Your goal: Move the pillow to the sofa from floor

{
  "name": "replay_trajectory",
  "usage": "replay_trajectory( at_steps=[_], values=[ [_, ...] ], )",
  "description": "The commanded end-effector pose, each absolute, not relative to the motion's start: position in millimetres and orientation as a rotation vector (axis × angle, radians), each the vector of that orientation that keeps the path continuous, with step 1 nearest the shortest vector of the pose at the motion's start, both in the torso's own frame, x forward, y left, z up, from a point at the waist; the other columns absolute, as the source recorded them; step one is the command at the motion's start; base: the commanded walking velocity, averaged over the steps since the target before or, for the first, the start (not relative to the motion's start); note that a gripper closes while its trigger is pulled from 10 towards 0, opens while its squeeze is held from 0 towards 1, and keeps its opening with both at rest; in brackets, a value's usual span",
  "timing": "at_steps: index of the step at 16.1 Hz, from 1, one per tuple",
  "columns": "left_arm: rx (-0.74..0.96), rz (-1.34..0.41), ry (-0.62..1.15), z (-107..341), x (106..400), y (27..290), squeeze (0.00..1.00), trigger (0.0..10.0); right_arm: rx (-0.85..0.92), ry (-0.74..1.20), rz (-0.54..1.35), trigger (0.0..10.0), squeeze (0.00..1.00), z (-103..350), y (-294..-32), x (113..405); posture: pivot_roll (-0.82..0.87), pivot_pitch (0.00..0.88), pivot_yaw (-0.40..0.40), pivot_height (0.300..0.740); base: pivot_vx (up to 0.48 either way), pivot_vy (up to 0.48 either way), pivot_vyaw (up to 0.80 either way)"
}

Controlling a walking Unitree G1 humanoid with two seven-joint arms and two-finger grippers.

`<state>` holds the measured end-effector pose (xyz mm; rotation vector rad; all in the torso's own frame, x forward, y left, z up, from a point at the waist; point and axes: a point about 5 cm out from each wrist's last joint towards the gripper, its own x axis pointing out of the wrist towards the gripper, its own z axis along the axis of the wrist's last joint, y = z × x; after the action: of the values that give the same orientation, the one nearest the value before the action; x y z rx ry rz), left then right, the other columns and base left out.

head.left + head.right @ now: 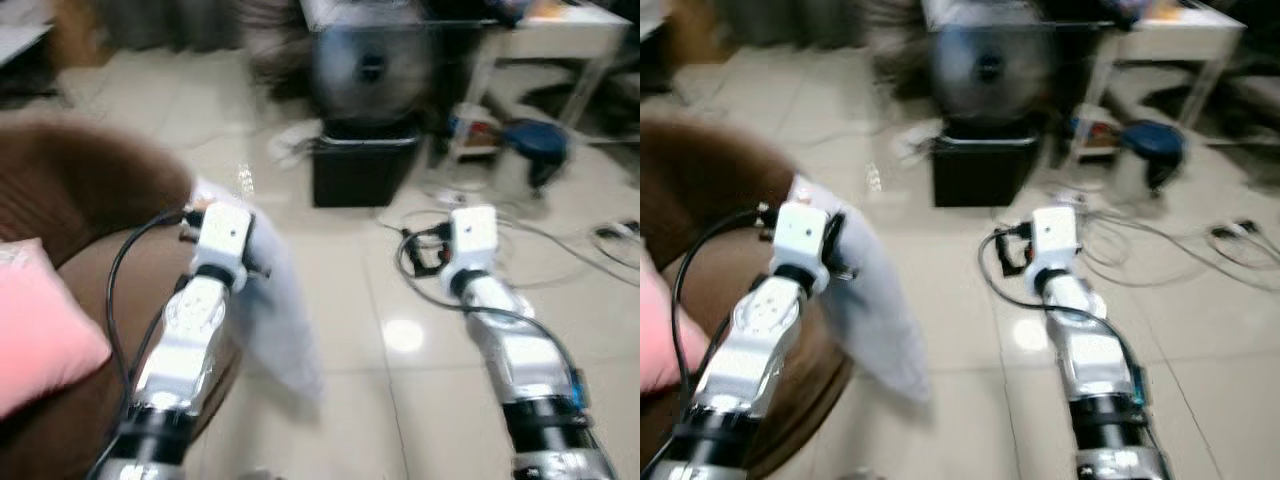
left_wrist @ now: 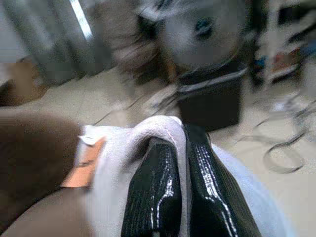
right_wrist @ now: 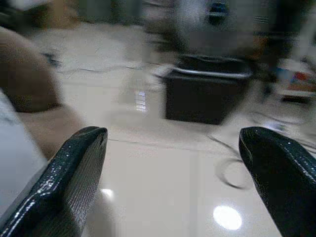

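Pinched by a bunched edge in the left gripper (image 2: 180,197), the white pillow (image 1: 275,320) droops limp beside the brown sofa (image 1: 90,190), evidently light and soft, while the right gripper (image 3: 173,182) hangs with jaws wide over the floor (image 1: 400,400).

place: home living room | I see: brown sofa (image 1: 90,200) with pink cushion (image 1: 40,320) | glossy tile floor (image 1: 400,400) | fan (image 1: 365,70) on black box (image 1: 362,170) | loose cables (image 1: 560,240) | white counter (image 1: 560,35)
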<state>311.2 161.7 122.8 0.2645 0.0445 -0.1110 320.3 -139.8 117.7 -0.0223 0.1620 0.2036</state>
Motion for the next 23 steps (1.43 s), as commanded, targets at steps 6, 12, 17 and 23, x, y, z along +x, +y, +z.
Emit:
replay_trajectory(
  at_steps=[6,12,17,23],
  values=[
    [0.272,-0.119,-0.033,138.7,314.7,155.4,0.0,10.0,-0.039,0.152,0.188,10.0,0.0,120.1,-147.1,322.7,0.04,0.0,0.034,0.74,0.0,-0.442,0.8],
    [0.272,-0.122,-0.029,137.5,314.1,154.5,0.0,10.0,-0.041,0.154,0.192,10.0,0.0,118.9,-147.2,322.2,0.04,0.0,0.036,0.74,0.0,-0.443,0.8],
    [0.258,-0.13,-0.021,136.0,314.2,154.2,0.0,10.0,-0.044,0.156,0.195,10.0,0.0,118.2,-147.0,322.2,0.04,0.0,0.036,0.74,0.0,-0.436,0.8],
    [0.212,-0.101,0.002,134.7,314.1,157.8,0.0,10.0,0.003,0.168,0.157,10.0,0.0,116.1,-150.7,321.9,0.04,0.0,0.036,0.74,0.0,0.308,0.34]
  ],
)
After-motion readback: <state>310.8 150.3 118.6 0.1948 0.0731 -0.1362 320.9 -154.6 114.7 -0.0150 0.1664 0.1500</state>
